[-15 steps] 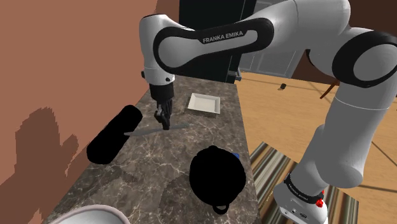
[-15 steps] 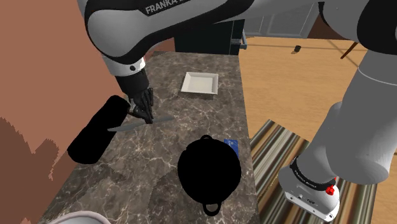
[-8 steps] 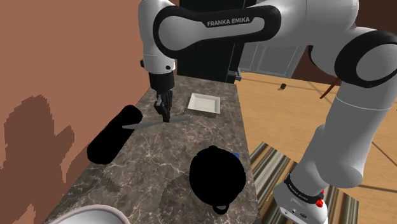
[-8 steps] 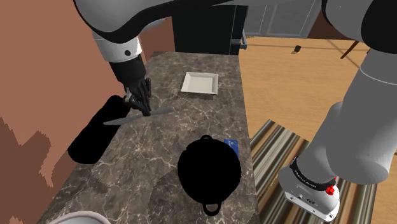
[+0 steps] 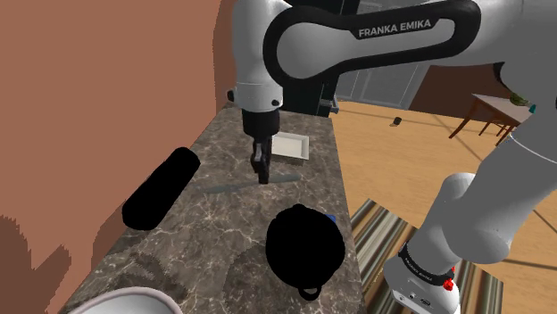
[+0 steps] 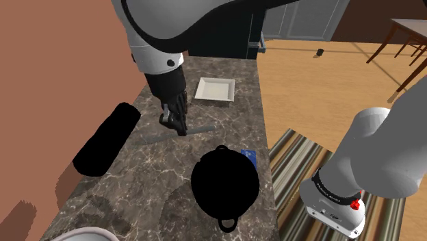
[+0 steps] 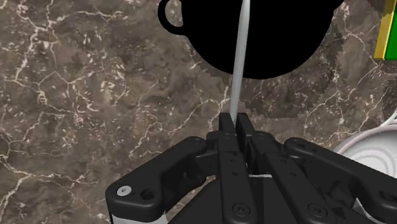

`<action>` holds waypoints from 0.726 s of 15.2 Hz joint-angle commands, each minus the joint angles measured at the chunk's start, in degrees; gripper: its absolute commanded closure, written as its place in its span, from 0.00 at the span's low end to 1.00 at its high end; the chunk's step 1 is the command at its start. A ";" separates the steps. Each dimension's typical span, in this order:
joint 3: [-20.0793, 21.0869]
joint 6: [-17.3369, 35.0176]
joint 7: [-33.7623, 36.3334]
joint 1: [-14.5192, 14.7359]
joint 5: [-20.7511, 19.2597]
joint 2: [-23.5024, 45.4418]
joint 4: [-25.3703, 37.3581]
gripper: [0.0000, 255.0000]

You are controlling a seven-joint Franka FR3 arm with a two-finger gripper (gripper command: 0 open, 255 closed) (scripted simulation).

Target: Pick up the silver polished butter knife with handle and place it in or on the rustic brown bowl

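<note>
One butter knife [image 6: 202, 128], clenched mid-length in your end effector [image 6: 180, 129], likely for balance, hangs level on the black bowl's [image 6: 224, 181] far side.

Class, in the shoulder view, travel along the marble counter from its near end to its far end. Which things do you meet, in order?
In order: white bowl → black bowl → butter knife, clasped in the gripper → white square dish. The black cylinder is left out: it stretches alongside several of these.

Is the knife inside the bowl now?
No, out. The grey knife is pinched in the gripper, over the marble counter; the black bowl sits apart from it.
</note>
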 commanded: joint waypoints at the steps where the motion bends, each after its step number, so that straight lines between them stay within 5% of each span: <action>1: 0.01 0.37 -0.35 0.30 1.59 -4.62 -4.80 1.00; 11: -0.11 -3.56 0.48 4.77 8.91 -27.50 -22.87 1.00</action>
